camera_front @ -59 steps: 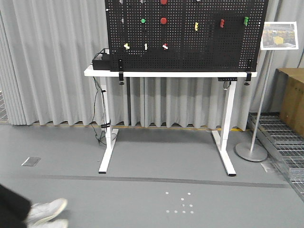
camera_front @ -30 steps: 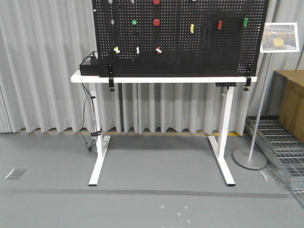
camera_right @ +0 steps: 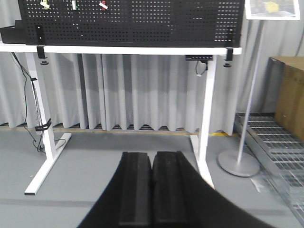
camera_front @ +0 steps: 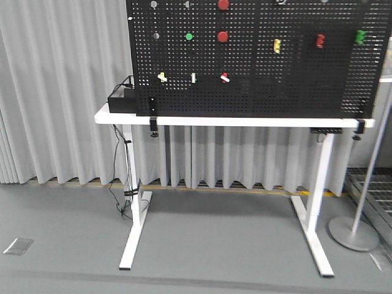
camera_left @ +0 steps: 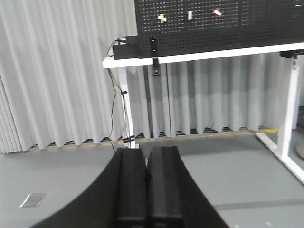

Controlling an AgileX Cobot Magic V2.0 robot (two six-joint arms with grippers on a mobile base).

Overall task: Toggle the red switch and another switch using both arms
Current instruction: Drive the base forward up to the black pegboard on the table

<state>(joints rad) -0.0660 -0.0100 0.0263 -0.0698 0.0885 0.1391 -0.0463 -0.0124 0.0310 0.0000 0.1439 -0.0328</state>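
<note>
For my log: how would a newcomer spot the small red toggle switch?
On the white table stands a black perforated pegboard. Its lowest switch row holds three small toggles. The small red toggle switch is rightmost, the only red one there, with a white lever.

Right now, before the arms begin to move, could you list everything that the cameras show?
pegboard: one, black, on the table
table: one, white, before grey curtain
red switch: one, red, white lever, pegboard's lower row
pale-yellow switch: one, pale yellow, that row's left end
white toggle: one, white, between those two
round red buttons: two, red, above the red switch
round green button: one, green, left of them
small fittings: three, yellow, red, green, pegboard's upper right
black box: one, black, table's left end
sign stand: one, grey, floor at right
left gripper: one, black, shut
right gripper: one, black, shut
</note>
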